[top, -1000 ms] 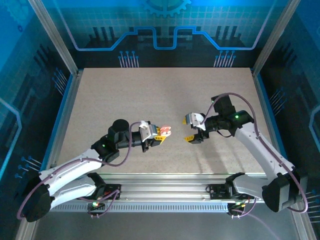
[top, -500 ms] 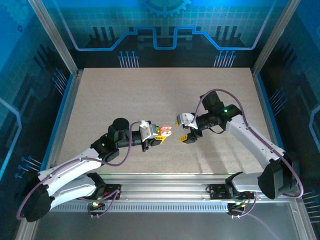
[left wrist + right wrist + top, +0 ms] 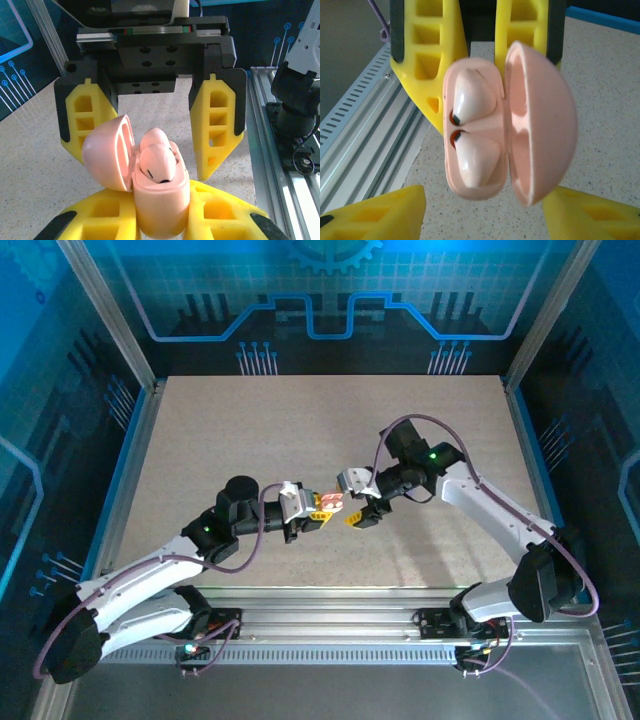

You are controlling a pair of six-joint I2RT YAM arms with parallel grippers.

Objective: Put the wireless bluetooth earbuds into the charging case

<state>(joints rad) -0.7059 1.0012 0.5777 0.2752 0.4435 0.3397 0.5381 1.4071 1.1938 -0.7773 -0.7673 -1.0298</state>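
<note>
My left gripper (image 3: 320, 511) is clenched on the pink charging case (image 3: 476, 189), held above the speckled table (image 3: 250, 430) with its lid (image 3: 542, 125) open and two pale pinkish-white earbuds (image 3: 474, 99) seated side by side inside. My right gripper (image 3: 351, 502) faces it, jaws released, one yellow finger on either side. Whether a finger brushes the lid, I cannot tell.

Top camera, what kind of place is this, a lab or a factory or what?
Probably an enclosed robot work cell, lab or demo booth: aluminium frame posts, blue circuit-pattern wall panels, and a speckled table with a left arm and right arm bolted at its near edge.
</note>
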